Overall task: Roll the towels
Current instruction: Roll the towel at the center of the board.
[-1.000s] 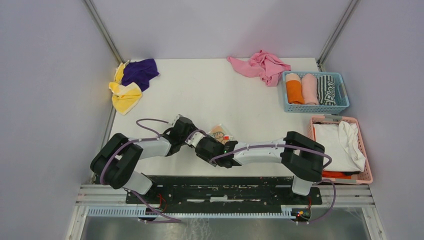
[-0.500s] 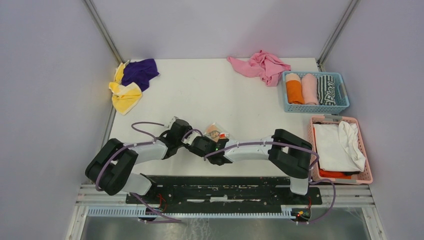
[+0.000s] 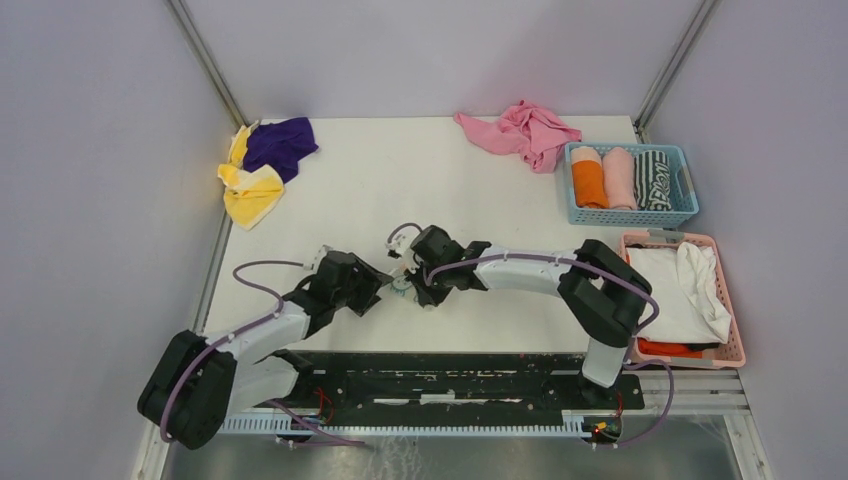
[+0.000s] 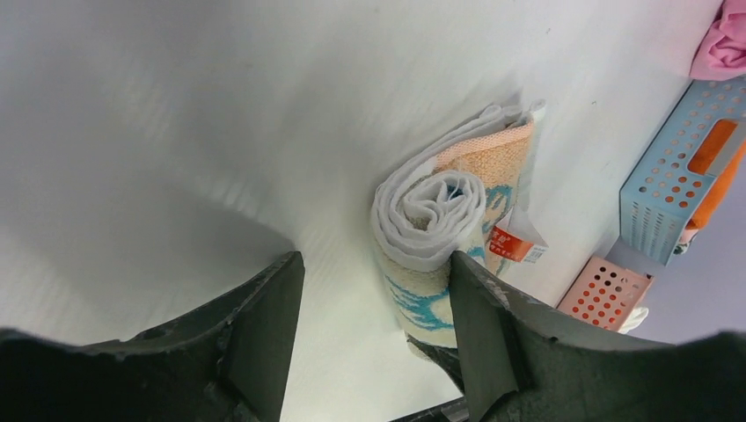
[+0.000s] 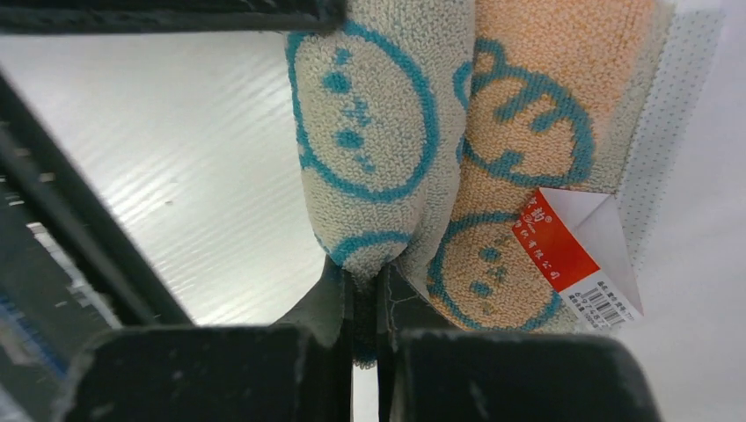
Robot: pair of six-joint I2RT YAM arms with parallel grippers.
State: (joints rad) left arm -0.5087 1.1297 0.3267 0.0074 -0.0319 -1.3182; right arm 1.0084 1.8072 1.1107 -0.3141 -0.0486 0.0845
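- I had the left gripper [image 4: 376, 264] standing open, its two fingers spread wide with bare table [image 3: 400, 180] showing between them.
- The rolled towel [image 4: 431, 237] — cream and orange with teal cartoon faces — lay just ahead of that gripper, with its spiral end turned toward the wrist camera.
- The roll sat inside the gap, hard by the finger [image 4: 479, 325] on the right of that view and well apart from the other one. I could not tell whether that finger touched the cloth.
- The right gripper [image 5: 365, 299] came at the roll from its far end, opposite the left one. Its fingers were clamped together on the tip of the cloth.
- A red and white label [image 5: 572, 255] hung off the towel's loose orange flap, to the right of the right gripper's fingers in its own view.
- From above, the two grippers met nose to nose over the near middle of the table and hid nearly all of the roll.
- Well beyond the left gripper, at the table's far left corner, the yellow towel [image 3: 250, 195] and the purple towel [image 3: 280, 145] lay crumpled and touching.
- Well away from the right gripper, at the far edge, a pink cloth [image 3: 525, 130] lay bunched just beside the blue basket [image 3: 630, 217].
- That basket held an orange roll [image 3: 590, 180], a pink roll [image 3: 620, 178] and a striped towel [image 3: 655, 180] side by side.
- The pink basket [image 3: 668, 237] — behind the right gripper, past its arm's elbow — held white fabric [image 3: 680, 290].
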